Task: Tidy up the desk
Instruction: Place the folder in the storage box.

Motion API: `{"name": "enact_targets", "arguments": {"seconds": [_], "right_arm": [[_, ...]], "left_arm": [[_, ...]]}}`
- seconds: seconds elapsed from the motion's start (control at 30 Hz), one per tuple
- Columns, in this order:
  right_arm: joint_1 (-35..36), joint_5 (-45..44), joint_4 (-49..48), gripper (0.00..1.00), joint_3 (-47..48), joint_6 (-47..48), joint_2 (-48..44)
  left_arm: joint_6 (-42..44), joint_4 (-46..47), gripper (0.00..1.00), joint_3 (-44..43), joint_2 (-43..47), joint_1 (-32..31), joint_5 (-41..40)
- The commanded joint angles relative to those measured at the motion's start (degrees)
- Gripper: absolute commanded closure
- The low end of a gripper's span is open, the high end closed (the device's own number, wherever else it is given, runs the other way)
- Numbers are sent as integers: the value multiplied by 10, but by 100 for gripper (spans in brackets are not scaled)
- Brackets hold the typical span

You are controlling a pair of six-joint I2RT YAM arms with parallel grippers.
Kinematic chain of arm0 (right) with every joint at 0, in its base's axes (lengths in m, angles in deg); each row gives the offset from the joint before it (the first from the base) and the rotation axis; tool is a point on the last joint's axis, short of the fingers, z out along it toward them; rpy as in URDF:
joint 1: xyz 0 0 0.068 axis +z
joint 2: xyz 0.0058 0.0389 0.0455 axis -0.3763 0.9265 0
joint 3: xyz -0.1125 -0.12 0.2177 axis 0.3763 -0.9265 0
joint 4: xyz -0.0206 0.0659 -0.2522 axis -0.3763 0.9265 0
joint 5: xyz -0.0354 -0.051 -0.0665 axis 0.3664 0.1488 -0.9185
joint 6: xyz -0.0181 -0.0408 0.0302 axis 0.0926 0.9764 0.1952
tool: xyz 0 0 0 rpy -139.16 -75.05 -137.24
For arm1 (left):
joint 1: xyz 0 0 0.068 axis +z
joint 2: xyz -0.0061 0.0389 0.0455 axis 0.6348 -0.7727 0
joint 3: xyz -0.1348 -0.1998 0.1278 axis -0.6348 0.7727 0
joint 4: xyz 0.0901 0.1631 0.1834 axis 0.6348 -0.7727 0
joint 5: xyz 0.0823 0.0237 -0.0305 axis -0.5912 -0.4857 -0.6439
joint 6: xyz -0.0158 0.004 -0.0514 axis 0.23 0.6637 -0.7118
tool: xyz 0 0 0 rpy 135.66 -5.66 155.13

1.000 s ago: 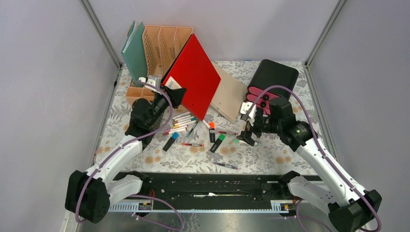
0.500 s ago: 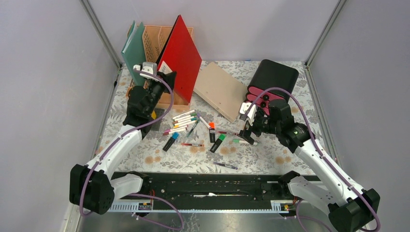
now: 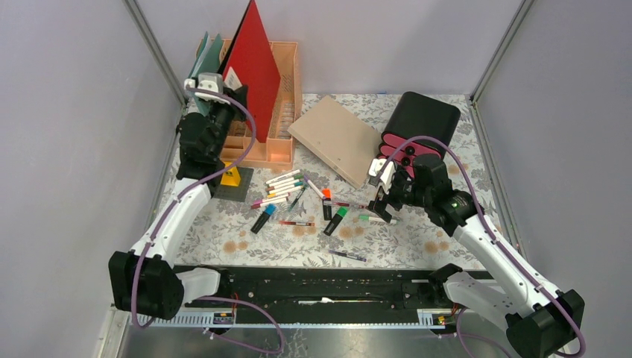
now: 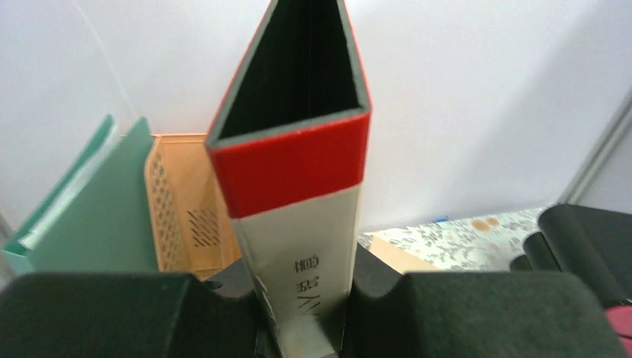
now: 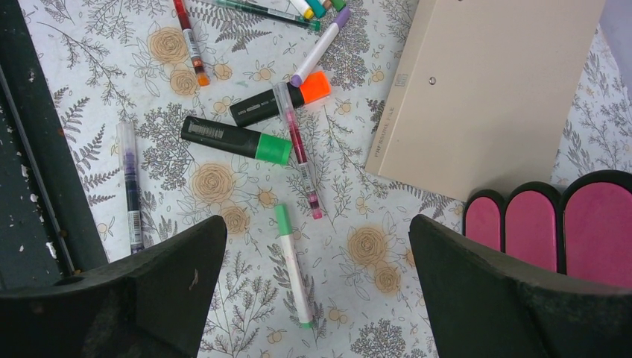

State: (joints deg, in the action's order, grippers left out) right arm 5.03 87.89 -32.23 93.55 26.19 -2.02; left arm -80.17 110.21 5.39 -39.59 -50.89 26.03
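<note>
At the back left corner of the worktop (image 3: 417, 239), which fills the floor between the grey walls under a cloth of grey ferns and tan flowers, the left end effector (image 3: 223, 112) is clamped on the spine of a red binder (image 3: 257, 71). The left wrist view shows its fingers (image 4: 417, 313) pressing either side of the white label strip at the spine's upper end. The binder stands upright with its open edge toward the back wall, over the left part of a peach file rack (image 3: 287, 89); whether its bottom edge sits in a slot cannot be told. Green folders (image 3: 200, 63) lean in the rack's leftmost section, just beside the binder. A beige binder (image 3: 335, 138) lies flat right of the rack, its far corner near a black-and-pink drawer box (image 3: 421, 115). The right end effector (image 3: 381, 205) hangs over the middle of the cloth with its jaws spread wide and nothing between them. Below it, in the right wrist view, lie a white pen with a green tip (image 5: 292, 276), a black highlighter with a green cap (image 5: 235, 139), another with an orange cap (image 5: 279, 101) and a thin pink pen (image 5: 298, 149) crossing between those two. More pens lie scattered toward the left arm.
</note>
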Motion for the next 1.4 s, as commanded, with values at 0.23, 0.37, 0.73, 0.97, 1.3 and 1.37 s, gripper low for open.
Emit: {"name": "enact_targets", "arguments": {"seconds": [0.23,0.37,0.73,0.97,1.3,1.37], "right_arm": [[-3,-4,-18,0,-3,10,5],[-3,-6,-18,0,-4,11,8],[-3,-8,-18,0,-5,14,11],[-2,-8,-18,0,-5,16,15],[-3,-9,-17,0,-6,17,15],[-3,-9,-17,0,-6,17,15]], "left_arm": [[0,34,100,-108,-31,109,70],[-3,34,100,-116,-49,141,86],[-22,50,100,-138,-103,193,117],[-43,83,100,-123,-80,213,131],[-120,132,100,-116,-44,243,154],[-119,132,100,-118,-42,243,152]]}}
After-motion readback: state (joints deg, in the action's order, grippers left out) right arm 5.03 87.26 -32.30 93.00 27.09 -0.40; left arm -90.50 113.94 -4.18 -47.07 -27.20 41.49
